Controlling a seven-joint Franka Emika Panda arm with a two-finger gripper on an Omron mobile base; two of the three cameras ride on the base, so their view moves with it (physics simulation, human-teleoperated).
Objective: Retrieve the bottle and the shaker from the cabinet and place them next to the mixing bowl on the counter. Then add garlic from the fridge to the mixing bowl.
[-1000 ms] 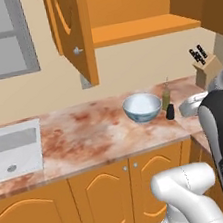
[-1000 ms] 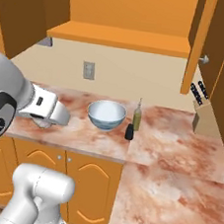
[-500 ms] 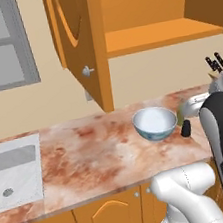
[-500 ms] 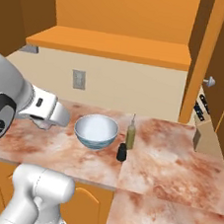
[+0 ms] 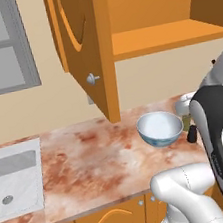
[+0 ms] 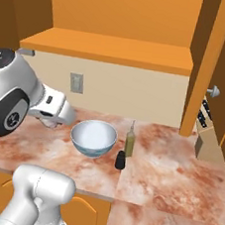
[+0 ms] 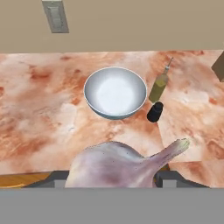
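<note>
The pale blue mixing bowl (image 5: pixel 159 127) (image 6: pixel 93 137) (image 7: pixel 115 92) stands empty on the marbled counter (image 6: pixel 166 176). Just to its right are the slim olive bottle (image 6: pixel 130 141) (image 7: pixel 159 86) and the small black shaker (image 6: pixel 120 160) (image 7: pixel 155 112), both upright. My gripper (image 7: pixel 111 177) is shut on a pale purplish garlic bulb (image 7: pixel 118 164), which hides most of the fingers. In the hand view the garlic hangs over the counter's front part, short of the bowl. In the right base view my gripper (image 6: pixel 50 123) is left of the bowl.
The wall cabinet's shelf (image 6: pixel 107 49) is above the bowl, with doors swung open on the left (image 5: pixel 82 52) and the right (image 6: pixel 205 66). A knife block (image 6: pixel 204 135) stands far right, a sink (image 5: pixel 15 178) far left, and a wall outlet (image 7: pixel 55 16) behind the bowl.
The whole picture has shifted and grown: the base has driven closer to the counter. Bowl, bottle and shaker stay put, and the grip on the garlic is unchanged.
</note>
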